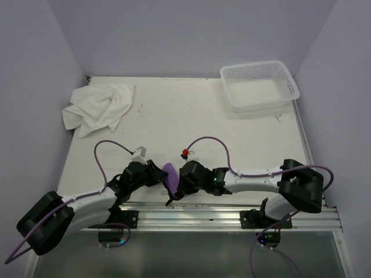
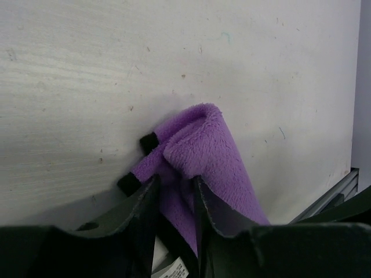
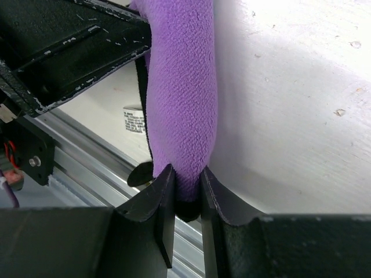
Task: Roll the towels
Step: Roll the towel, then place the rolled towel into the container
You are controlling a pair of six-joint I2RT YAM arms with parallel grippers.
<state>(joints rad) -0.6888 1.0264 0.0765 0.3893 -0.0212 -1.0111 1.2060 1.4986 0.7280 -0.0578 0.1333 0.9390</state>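
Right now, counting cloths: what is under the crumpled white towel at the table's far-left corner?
Only white tabletop shows around the crumpled white towel; its bunched folds hide anything beneath.

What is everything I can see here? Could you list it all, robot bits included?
purple towel: one, purple with dark edging, bunched near the table's near edge
white towel: one, white, crumpled at the far left corner
basket: one, white perforated plastic, far right corner
table: one, white and scuffed, under everything
rail: one, silver metal, along the near edge
cables: several, purplish, looping off the arms
left arm: one, black and white, near left
right arm: one, black and white, near right
left gripper: one, black, fingers either side of the purple towel, grip unclear
right gripper: one, black, pinching the purple towel
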